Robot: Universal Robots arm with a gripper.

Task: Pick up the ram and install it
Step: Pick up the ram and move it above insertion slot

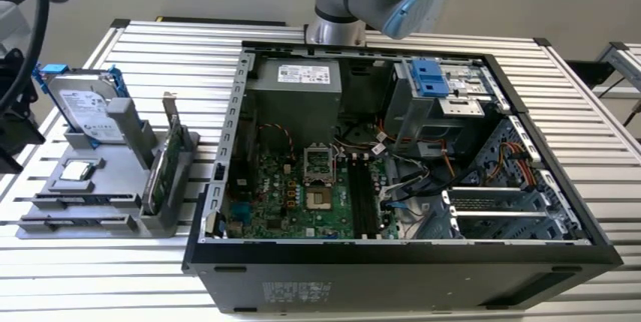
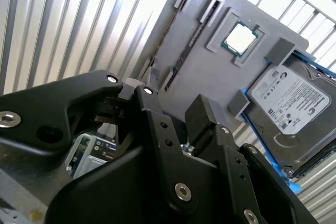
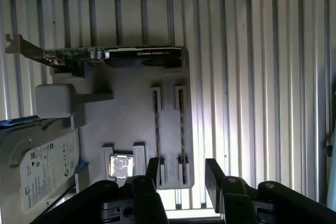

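Exterior view: a gray tray (image 1: 115,179) sits on the slatted table (image 1: 150,44) beside the open computer case (image 1: 401,254). First wrist view: the ram (image 3: 181,124) stands on edge in a tray slot beside a twin stick (image 3: 156,124). The gripper (image 3: 184,177) hovers near its end, jaws wide and empty. Second wrist view: bare slats border the tray.

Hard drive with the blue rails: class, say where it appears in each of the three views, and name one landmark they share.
Exterior view: the hard drive stands on edge at the grey tray's far end, the exterior view's left.
Second wrist view: the hard drive lies just beyond the processor chip.
First wrist view: the hard drive sits beside the processor chip.
Shared landmark: the processor chip on the tray.
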